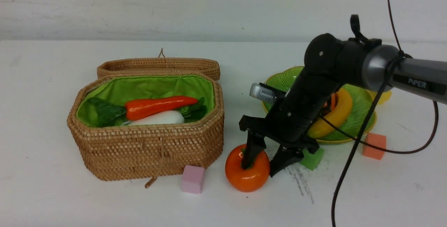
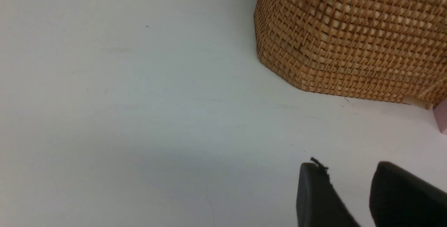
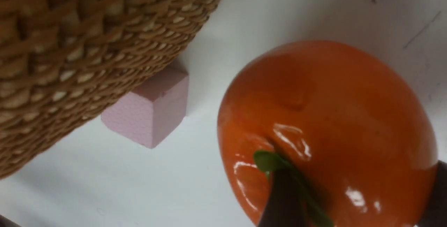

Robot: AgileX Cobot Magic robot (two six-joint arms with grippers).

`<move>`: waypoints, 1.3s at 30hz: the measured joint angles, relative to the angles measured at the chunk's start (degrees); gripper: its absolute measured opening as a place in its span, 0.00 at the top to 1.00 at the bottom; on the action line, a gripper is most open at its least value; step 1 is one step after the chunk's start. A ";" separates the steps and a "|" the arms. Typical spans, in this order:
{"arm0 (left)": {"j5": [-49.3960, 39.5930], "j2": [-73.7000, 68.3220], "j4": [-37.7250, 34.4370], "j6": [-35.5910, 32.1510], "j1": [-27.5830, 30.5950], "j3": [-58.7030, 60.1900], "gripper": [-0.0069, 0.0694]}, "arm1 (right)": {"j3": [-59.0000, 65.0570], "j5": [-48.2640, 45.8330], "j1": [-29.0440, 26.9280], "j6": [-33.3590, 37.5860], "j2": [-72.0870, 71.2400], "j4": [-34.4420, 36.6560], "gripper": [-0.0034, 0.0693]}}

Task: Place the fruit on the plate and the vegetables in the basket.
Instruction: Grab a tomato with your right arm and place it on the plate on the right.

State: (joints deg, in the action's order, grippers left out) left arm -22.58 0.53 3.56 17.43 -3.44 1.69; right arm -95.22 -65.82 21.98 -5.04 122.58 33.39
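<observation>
- The right claw [image 1: 259, 171] straddles an orange persimmon [image 1: 241, 181] on the tabletop [image 1: 115, 206], right of the pink block [image 1: 192, 180]; whether its fingers grip, one cannot tell.
- The left claw [image 2: 347, 166] stands open, near the wicker basket [image 1: 139, 153].
- A long red-orange vegetable [image 1: 160, 107] and white radish [image 1: 159, 118] lie inside the basket.
- At far right, a banana [image 1: 342, 110] rests on the green plate [image 1: 365, 110], partly behind the right arm [image 1: 300, 101].

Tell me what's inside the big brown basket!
A long red-orange vegetable and a white radish with leaves, on green cloth. The front wall hides whatever lies lower.
</observation>
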 joint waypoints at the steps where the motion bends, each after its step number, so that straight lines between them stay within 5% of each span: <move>1: 0.00 0.00 0.00 0.00 0.00 0.00 0.61 | 0.00 -0.05 0.00 0.06 -0.12 0.00 0.31; 11: 0.00 0.00 0.00 0.00 0.00 0.00 0.60 | 0.05 1.90 -2.18 0.11 -9.01 -2.62 0.31; 26: 0.00 0.00 0.00 0.00 0.00 0.05 0.60 | 0.05 11.00 -22.84 0.12 -9.37 -3.08 0.31; 36: 0.00 0.00 0.00 0.00 0.00 0.05 0.60 | 0.32 11.78 -23.43 0.07 -6.01 -4.12 0.31; 39: 0.00 0.00 0.00 0.00 0.00 0.05 0.60 | 0.32 12.56 -23.43 0.07 -6.01 -5.15 0.22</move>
State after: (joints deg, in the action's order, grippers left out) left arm -22.58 0.53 3.56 17.43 -3.44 1.74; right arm -94.90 -53.26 -1.45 -4.97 116.57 28.24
